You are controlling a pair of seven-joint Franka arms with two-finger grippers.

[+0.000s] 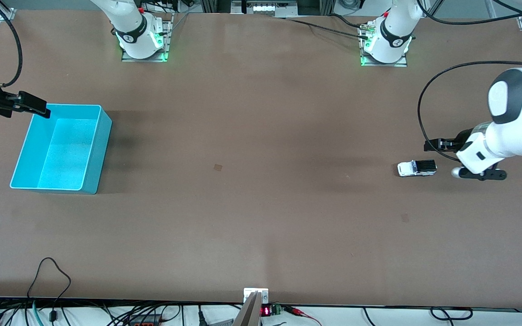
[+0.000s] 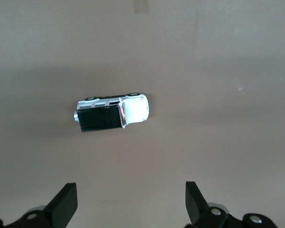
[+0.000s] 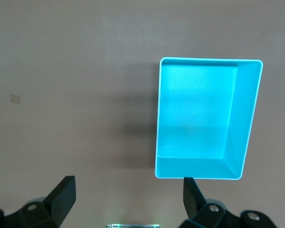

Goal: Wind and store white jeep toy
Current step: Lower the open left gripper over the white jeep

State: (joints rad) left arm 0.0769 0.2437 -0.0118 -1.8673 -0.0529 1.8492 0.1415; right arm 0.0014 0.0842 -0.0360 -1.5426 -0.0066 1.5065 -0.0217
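Note:
The white jeep toy [image 1: 417, 168] [image 2: 111, 113] is a small white car with a black rear section. It stands on its wheels on the brown table toward the left arm's end. My left gripper [image 1: 461, 159] [image 2: 131, 186] hangs open in the air just beside it, toward that end of the table, with nothing between its fingers. The turquoise bin [image 1: 100, 154] [image 3: 244, 118] stands empty toward the right arm's end. Up in the air by the bin's corner, my right gripper [image 1: 9, 117] [image 3: 128, 180] is open and holds nothing.
A small tape mark [image 1: 218, 167] [image 3: 15, 98] sits on the table about midway between bin and jeep. Both arm bases [image 1: 143, 40] [image 1: 388, 43] stand along the table edge farthest from the front camera. Cables [image 1: 52, 276] hang at the edge nearest to it.

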